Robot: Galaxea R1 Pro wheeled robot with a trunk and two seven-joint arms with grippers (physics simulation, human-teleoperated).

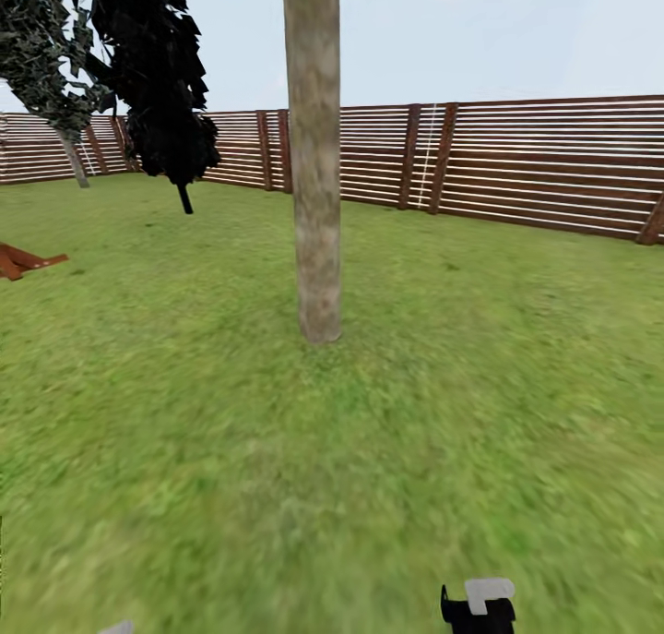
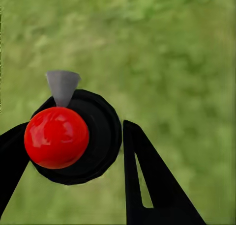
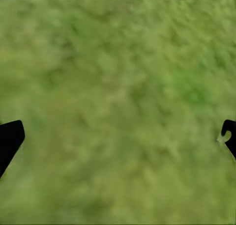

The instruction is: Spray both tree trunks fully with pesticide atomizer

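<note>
The pesticide atomizer (image 2: 73, 136), a black round body with a red ball top and a grey cone nozzle, sits between the black fingers (image 2: 147, 185) of my left gripper (image 2: 76, 129), which is shut on it above blurred grass. A tree trunk (image 1: 314, 154), straight and mottled grey-beige, stands on the lawn straight ahead in the head view. A second tree (image 1: 152, 80) with dark jagged foliage stands far left near the fence. My right gripper (image 3: 120, 131) is open over bare grass, and part of it shows at the head view's lower edge (image 1: 477, 606).
A reddish-brown slat fence (image 1: 516, 163) rings the lawn behind the trees. A low orange-brown object (image 1: 23, 262) lies on the grass at the left. A third, paler tree (image 1: 41, 53) stands at the far left corner. Open grass (image 1: 369, 468) lies between me and the near trunk.
</note>
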